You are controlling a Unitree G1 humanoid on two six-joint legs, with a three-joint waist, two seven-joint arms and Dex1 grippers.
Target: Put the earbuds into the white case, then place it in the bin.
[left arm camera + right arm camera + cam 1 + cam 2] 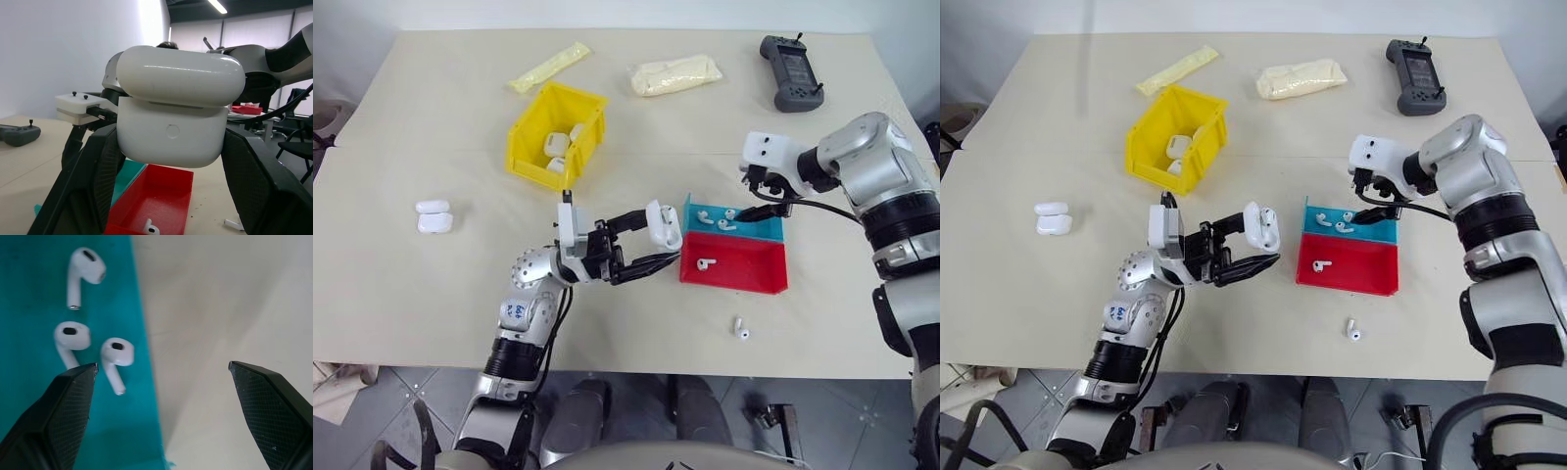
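Note:
My left gripper [662, 241] is shut on the white case [664, 225], held above the table just left of the trays, its lid open. Three earbuds [116, 357] lie in the blue tray [770, 231]. My right gripper [162, 366] hangs open just above that tray's edge, its fingertips [78, 382] close to the earbuds and nothing between them. Another earbud [707, 263] lies in the red tray [749, 274], and one [741, 330] lies loose on the table near the front edge. The yellow bin [530, 147] stands at the back left with white cases inside.
One more white case lies open at the table's left. At the back lie a yellow packet [548, 67], a cream bag [675, 74] and a dark handheld controller [791, 73]. The red and blue trays touch each other.

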